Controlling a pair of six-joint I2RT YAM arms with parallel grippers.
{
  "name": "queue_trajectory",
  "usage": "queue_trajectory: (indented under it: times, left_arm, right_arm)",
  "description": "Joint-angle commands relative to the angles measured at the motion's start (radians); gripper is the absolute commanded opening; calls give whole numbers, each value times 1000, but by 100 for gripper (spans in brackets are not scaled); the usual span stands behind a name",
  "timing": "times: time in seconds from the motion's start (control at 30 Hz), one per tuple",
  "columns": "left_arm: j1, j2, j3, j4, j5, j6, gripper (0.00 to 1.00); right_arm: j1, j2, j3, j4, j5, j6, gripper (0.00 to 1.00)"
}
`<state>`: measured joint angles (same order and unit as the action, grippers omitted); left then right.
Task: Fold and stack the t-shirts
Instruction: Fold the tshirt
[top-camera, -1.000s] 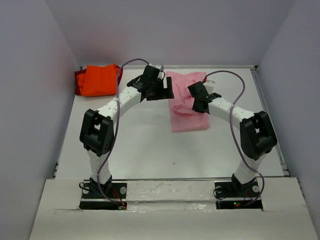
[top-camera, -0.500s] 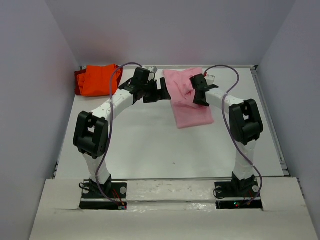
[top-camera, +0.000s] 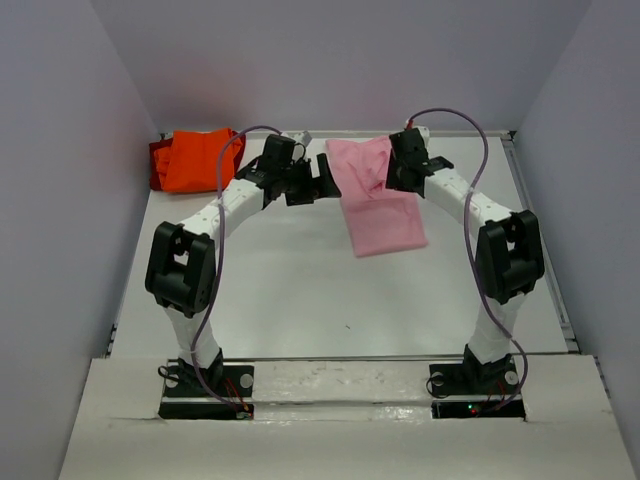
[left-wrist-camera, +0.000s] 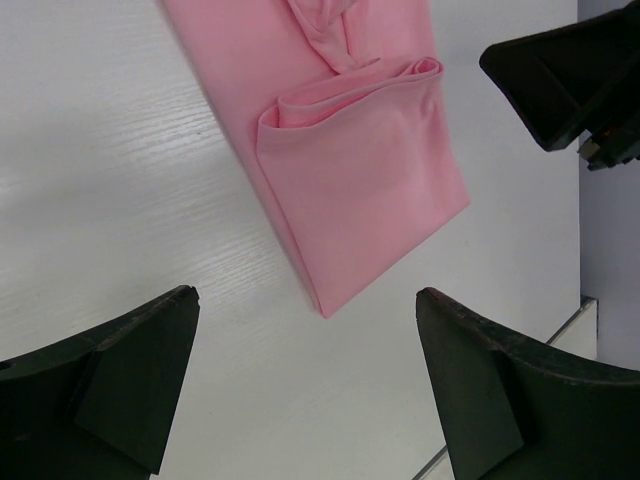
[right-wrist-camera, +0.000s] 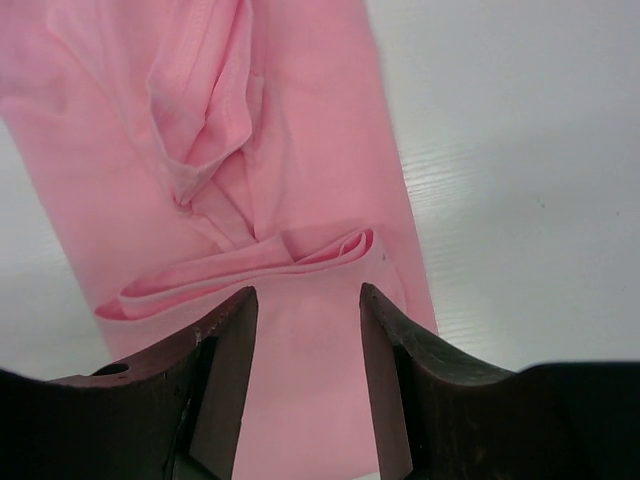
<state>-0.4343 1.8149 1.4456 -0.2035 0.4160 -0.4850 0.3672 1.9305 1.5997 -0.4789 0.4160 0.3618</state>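
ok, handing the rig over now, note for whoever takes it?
Left gripper: fingers wide open, empty, by the left edge of the pink t-shirt.
Right gripper: open, empty, above the pink t-shirt.
Orange t-shirts: folded pile, back-left corner of the table.
Done: orange ones stacked; pink folded into a long strip, loose ridge across it.
Left: finish folding the pink one, put it on the orange pile.

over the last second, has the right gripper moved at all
Yes. The right gripper has moved back toward the table's far edge, away from the arm bases, and now sits over the far half of the pink shirt.
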Motion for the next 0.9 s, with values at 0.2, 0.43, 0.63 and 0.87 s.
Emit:
queue_trajectory:
  times: [0.2,0.43,0.63,0.87]
  left_arm:
    - [5,-16,-36,38,35,-33,99]
    - [-115,15,-137,118,6,-147,99]
    - [-187,24,-228,225,-14,-253,99]
    - [-242,75,-228,236,-49,-276,99]
  right_arm:
    - [-4,-152,-253,36,-76,42,50]
    - [-59,-226,-408,43,-22,68,50]
    - [-82,-252,-468,60,0,69,50]
    - [-91,-251,-498,68,-45,92,50]
